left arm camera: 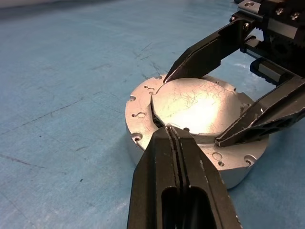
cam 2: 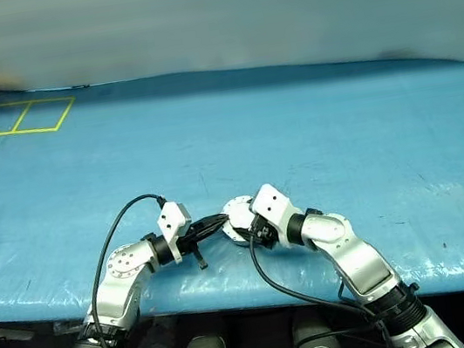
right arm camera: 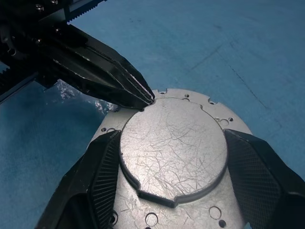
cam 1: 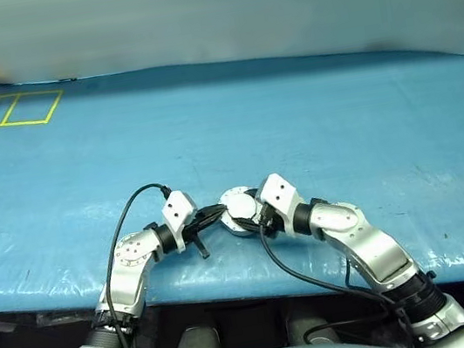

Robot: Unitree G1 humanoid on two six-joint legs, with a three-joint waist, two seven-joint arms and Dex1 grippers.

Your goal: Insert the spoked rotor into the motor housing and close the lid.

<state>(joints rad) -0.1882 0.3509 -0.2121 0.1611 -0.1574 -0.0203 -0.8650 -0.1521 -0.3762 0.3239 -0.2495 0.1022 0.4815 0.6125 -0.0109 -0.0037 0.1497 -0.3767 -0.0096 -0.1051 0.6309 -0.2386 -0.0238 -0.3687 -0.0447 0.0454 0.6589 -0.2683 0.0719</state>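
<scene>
Near edge of the blue worktop (cam 1: 311, 117): both arms meet at the centre. Motor housing (left arm camera: 143, 125) sits there, a round silver piece with small holes round its flange, resting flat on the blue cover. Lid (right arm camera: 174, 150) lies closed flat on top, scratched silver plate, standing raised above the flange. Rotor not visible with the lid down.

Left end effector (left arm camera: 170, 131) has its fingers pressed fully together, holding nothing; the joined tip touches the lid's rim at the seam where plate meets housing, coming in from the robot's left side. Right end effector (right arm camera: 172, 157) is spread wide, one black finger (right arm camera: 102, 164) on each side of the lid, straddling the housing top from the robot's right; pads look against or just beside the raised plate's edge, contact cannot be told for sure.

Black cables loop off both wrists.

Farther back, bare blue cover. Far left corner: yellow taped rectangle (cam 1: 8, 110), split in two boxes, well apart from the housing.
</scene>
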